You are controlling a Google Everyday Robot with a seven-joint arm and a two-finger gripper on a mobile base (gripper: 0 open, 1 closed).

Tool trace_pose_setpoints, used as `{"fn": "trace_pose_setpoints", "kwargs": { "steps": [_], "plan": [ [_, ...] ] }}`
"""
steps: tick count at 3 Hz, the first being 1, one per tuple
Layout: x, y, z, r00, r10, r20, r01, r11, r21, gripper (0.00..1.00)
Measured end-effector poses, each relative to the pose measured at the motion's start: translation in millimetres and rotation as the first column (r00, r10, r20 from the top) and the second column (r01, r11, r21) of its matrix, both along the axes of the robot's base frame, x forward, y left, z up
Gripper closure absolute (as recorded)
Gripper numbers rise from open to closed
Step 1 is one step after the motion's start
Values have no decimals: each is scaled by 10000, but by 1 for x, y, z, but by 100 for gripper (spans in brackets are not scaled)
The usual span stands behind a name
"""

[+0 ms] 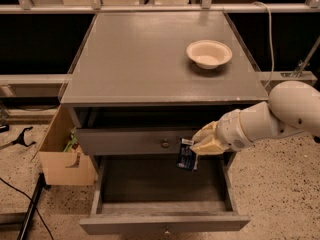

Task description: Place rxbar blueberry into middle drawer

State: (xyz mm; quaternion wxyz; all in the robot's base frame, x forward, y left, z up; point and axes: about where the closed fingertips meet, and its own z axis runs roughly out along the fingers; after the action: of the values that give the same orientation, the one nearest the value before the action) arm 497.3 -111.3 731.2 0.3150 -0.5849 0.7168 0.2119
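Observation:
The rxbar blueberry (187,155), a small dark blue wrapper with white markings, hangs from my gripper (196,146), which is shut on its top edge. The gripper reaches in from the right on a white arm. It holds the bar in front of the top drawer front, just right of the round knob (164,143). The bar is over the back right part of the middle drawer (145,186), which is pulled out with its dark tray showing.
A cream bowl (209,53) sits on the grey cabinet top (140,59) at the back right. The top drawer is shut. A cardboard box (62,156) stands on the floor left of the cabinet, with cables and a tool beyond it.

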Motion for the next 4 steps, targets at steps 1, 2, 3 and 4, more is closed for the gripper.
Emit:
{"fn": "trace_pose_setpoints", "kwargs": {
  "steps": [1, 2, 3, 4],
  "plan": [
    [0, -3, -16, 9999, -103, 22, 103, 9996, -248, 100],
    [1, -6, -40, 9995, -318, 72, 321, 9983, -479, 100],
    [6, -8, -63, 9977, -559, 379, 572, 9978, -330, 100],
    [15, -8, -88, 9940, -817, 721, 825, 9966, -84, 100]
  ]
}}
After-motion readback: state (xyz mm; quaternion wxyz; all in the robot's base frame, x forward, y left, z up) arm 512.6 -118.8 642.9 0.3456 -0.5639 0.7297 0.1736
